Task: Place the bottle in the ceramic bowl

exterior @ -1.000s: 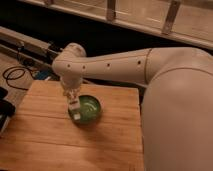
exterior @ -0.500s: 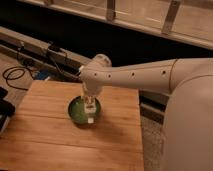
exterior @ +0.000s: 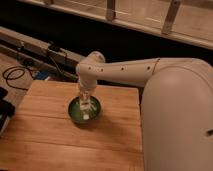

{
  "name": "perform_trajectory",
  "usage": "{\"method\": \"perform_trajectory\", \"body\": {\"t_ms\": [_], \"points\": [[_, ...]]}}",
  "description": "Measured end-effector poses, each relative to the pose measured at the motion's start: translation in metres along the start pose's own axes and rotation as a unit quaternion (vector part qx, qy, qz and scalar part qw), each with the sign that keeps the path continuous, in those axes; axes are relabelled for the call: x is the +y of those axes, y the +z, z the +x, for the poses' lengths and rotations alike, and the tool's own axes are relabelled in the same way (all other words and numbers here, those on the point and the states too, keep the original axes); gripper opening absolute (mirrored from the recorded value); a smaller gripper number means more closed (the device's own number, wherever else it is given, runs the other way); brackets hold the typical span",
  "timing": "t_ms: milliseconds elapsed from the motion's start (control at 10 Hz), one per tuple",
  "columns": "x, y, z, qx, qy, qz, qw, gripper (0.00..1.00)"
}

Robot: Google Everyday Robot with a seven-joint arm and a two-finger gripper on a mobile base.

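**Bottle over the bowl, release not yet confirmed**

Wooden planks made up the table (exterior: 45,140), which stood in front of a dark wall with rails and cables behind its far edge. Near the middle of the table, somewhat toward the far edge, sat the ceramic bowl (exterior: 75,113), green inside with a darker rim. The arm (exterior: 130,75) reached in from the right and bent down over it, and the gripper (exterior: 85,104) hung directly above the bowl's middle. A pale, slim shape, taken to be the bottle (exterior: 86,111), stood roughly upright beneath the gripper, its lower end at or just inside the bowl. Whether it touched the bowl's floor could not be told, but the gripper was still closed.

By this showing the carrying was done and the bottle had reached its goal. What remained, in all likelihood, was setting it down, letting go and lifting the arm away.
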Motion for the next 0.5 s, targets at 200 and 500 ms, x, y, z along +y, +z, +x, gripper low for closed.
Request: {"method": "perform_trajectory", "body": {"t_ms": [200, 500], "points": [[-0.0072, -0.0003, -0.0011, -0.002, 0.002, 0.005, 1.0, 0.2], [-0.004, 0.0001, -0.0009, -0.001, 0.001, 0.003, 1.0, 0.5]]}}
